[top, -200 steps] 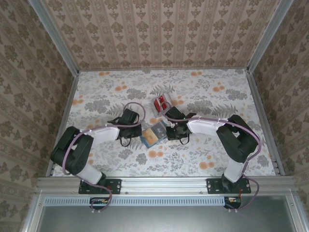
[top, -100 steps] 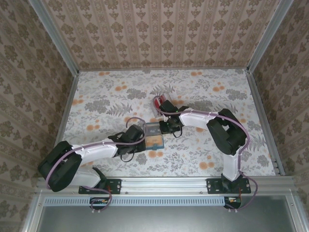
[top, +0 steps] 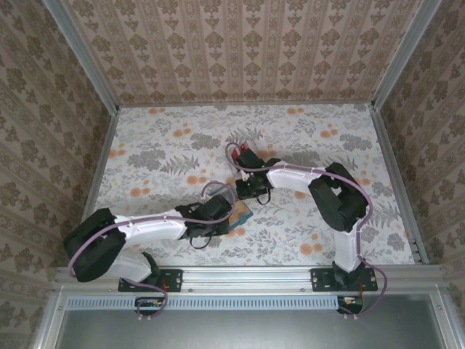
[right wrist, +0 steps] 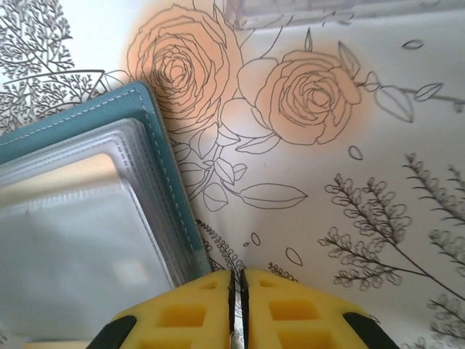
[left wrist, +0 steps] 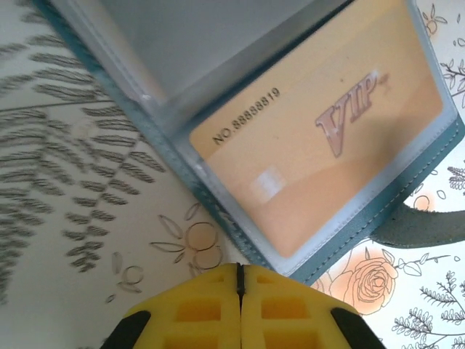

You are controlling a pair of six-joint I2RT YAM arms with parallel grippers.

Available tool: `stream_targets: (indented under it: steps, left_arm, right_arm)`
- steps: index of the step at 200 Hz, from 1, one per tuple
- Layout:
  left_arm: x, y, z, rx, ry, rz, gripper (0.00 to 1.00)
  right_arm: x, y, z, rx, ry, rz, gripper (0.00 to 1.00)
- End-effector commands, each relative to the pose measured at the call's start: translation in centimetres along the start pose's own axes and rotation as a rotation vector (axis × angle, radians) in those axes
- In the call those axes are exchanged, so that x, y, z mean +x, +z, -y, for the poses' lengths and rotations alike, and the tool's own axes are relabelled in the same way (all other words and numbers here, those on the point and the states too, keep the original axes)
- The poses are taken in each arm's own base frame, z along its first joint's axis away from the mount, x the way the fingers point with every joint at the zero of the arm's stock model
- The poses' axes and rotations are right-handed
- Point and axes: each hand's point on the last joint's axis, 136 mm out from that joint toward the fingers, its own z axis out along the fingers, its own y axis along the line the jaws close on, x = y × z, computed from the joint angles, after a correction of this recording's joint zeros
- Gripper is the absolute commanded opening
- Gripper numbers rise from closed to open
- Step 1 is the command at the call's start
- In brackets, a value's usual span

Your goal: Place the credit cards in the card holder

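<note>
The card holder (top: 240, 214) lies open on the floral table, a teal wallet with clear sleeves. An orange VIP card (left wrist: 327, 138) sits in one of its pockets. My left gripper (top: 224, 217) (left wrist: 241, 267) is shut, its yellow tips right at the wallet's near corner (left wrist: 301, 270); I cannot tell whether they touch. My right gripper (top: 251, 193) (right wrist: 237, 274) is slightly open with nothing seen in it, beside the wallet's teal edge (right wrist: 156, 145). The red credit cards (top: 243, 153) stand in a clear box behind the right gripper.
The clear box's edge (right wrist: 305, 11) shows at the top of the right wrist view. Patterned walls enclose the table on three sides, with a metal rail (top: 247, 276) along the near edge. Open floral surface lies left and right of the arms.
The left arm has reached further right and nearer the front edge. The wallet has shifted toward the front and turned. The right gripper has drawn back toward the card box.
</note>
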Motion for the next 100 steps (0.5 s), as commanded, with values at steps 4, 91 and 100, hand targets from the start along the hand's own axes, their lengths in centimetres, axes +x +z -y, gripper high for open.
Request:
stream_targets:
  steps: [4, 91, 100]
  left_arm:
    - [-1.7, -2.6, -0.9, -0.039, 0.02, 0.046, 0.07]
    - [-12.0, -7.3, -2.6, 0.125, -0.131, 0.256, 0.17]
    - [-13.0, -7.4, -2.4, 0.141, -0.135, 0.258, 0.17]
  right_arm:
    - [-2.0, -3.9, 1.1, 0.022, -0.012, 0.086, 0.14]
    - [-7.5, -9.8, 5.5, 0.005, 0.106, 0.255, 0.22]
    - [-8.2, -9.8, 5.8, 0.005, 0.116, 0.26, 0.22]
